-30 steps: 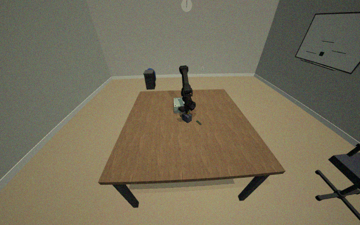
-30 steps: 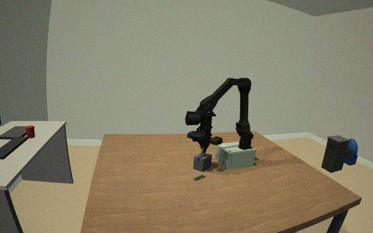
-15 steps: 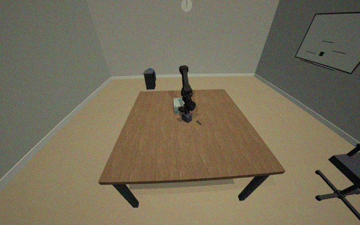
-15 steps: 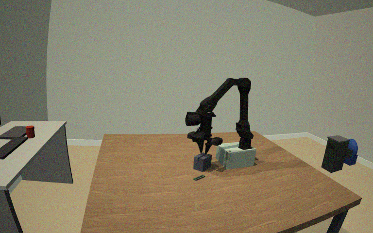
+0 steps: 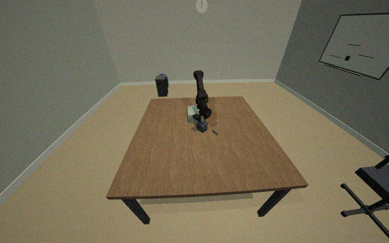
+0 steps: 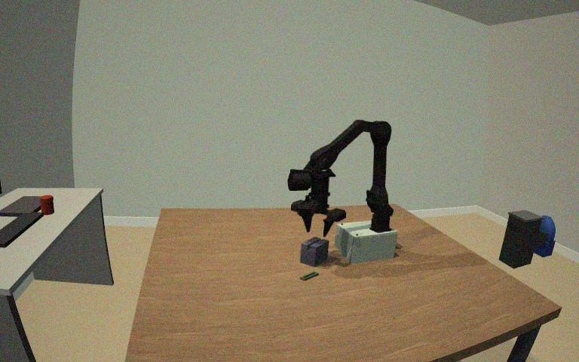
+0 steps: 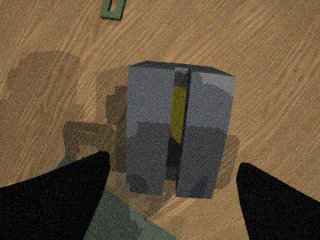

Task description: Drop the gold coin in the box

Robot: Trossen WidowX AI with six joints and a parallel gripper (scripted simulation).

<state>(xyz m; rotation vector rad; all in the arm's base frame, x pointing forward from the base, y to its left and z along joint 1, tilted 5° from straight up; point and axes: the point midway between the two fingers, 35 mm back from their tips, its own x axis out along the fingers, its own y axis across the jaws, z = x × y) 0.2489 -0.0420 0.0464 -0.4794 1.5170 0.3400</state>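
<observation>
The gold coin (image 7: 178, 112) shows as a yellow strip within the slot of the grey box (image 5: 201, 127) (image 6: 307, 253) (image 7: 150, 100). No part of it shows above the lid in the exterior view; how deep it sits cannot be told. My gripper (image 6: 317, 233) (image 7: 174, 167) is open and empty, pointing down a little above the box, with its fingertips wide apart on either side of the slot line in the wrist view. The dark-green holder (image 5: 215, 132) (image 6: 303, 278) (image 7: 111, 18) lies on the table beside the box, with no coin standing in it.
A pale green block (image 5: 190, 110) (image 6: 373, 247) (image 7: 120, 220) stands behind the box at the arm's base. The wooden table (image 5: 200, 166) (image 6: 255, 315) carries everything. A side desk (image 6: 63, 222) with a red can (image 6: 47, 204) stands apart at the left of the exterior view.
</observation>
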